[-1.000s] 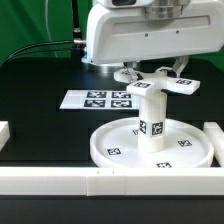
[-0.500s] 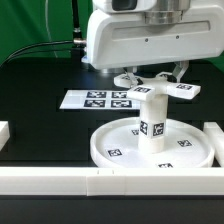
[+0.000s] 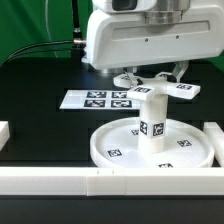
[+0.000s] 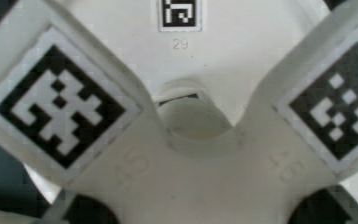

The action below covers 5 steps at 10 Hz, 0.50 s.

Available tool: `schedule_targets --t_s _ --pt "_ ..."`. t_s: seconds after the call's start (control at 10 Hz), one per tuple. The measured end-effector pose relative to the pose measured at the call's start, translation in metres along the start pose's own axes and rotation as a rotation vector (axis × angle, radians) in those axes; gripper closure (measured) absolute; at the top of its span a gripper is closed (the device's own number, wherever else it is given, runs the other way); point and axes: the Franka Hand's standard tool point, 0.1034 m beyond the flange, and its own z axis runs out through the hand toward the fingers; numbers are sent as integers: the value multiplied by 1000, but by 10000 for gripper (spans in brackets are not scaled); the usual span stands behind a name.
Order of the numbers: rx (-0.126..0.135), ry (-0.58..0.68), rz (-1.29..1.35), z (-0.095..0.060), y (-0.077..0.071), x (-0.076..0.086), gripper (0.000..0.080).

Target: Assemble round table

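The large rimmed round disc (image 3: pixel 150 147) lies on the black table near the front. The short cylindrical leg (image 3: pixel 151 122) stands upright at its middle. The cross-shaped four-armed piece (image 3: pixel 158 89) sits flat on top of the leg, its tagged arms spreading out. My gripper (image 3: pixel 153 79) comes straight down onto the cross's hub and is shut on it. In the wrist view the cross-shaped piece (image 4: pixel 194 120) fills the picture, with two tagged arms either side. My gripper (image 4: pixel 197 206) shows only as dark fingertips (image 4: pixel 66 212) at the corners, beside the hub.
The marker board (image 3: pixel 98 99) lies flat behind the disc toward the exterior view's left. Long white border rails run along the front (image 3: pixel 100 181) and stand at the right (image 3: pixel 214 135) and left (image 3: pixel 4 132) edges. Cables hang at the back.
From a second ago to half a second ago the gripper and the cross-shaped piece moved slightly down on the leg. Since then nothing has visibly moved.
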Motion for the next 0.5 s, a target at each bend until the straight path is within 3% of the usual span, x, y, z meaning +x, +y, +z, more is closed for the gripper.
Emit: schedule_targets --t_s 0.5 --pt "1 0 104 0 -1 0 351"
